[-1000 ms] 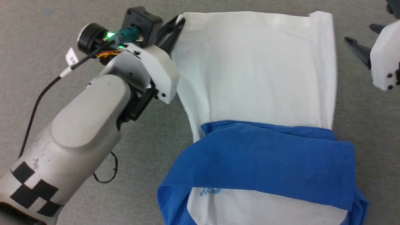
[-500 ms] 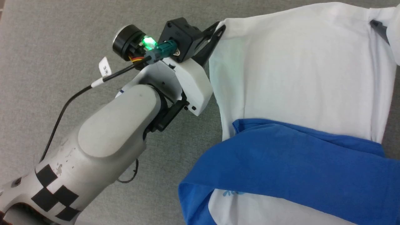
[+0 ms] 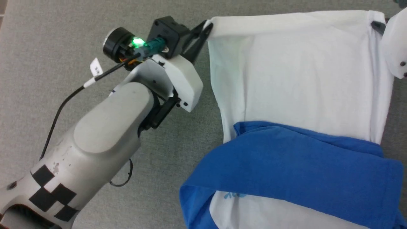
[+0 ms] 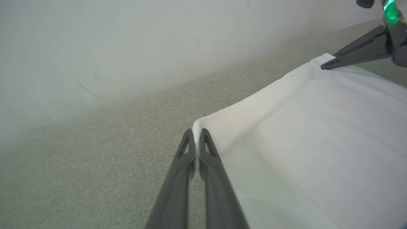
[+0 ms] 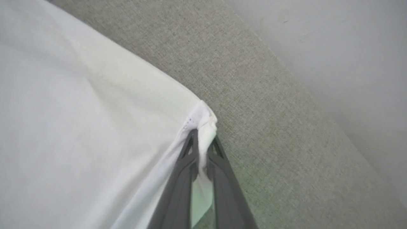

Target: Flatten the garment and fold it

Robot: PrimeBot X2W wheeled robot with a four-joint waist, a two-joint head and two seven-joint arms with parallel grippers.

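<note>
The garment, a white shirt with blue sleeves folded across its near half, lies on the grey surface. A bit of blue chest print peeks out under the sleeve band. My left gripper is shut on the garment's far left hem corner, seen up close in the left wrist view. My right gripper is shut on the far right hem corner, pinched between its fingers. The hem between both corners is raised and stretched; the right gripper also appears in the left wrist view.
Grey fabric-covered surface extends left of the garment. A pale wall rises just beyond the far edge of the surface. My left forearm with its black cable crosses the lower left.
The right gripper, apart from the shirt a second ago, has come in and shut on the far right hem corner. The hem is now lifted and pulled taut; the head camera has also shifted.
</note>
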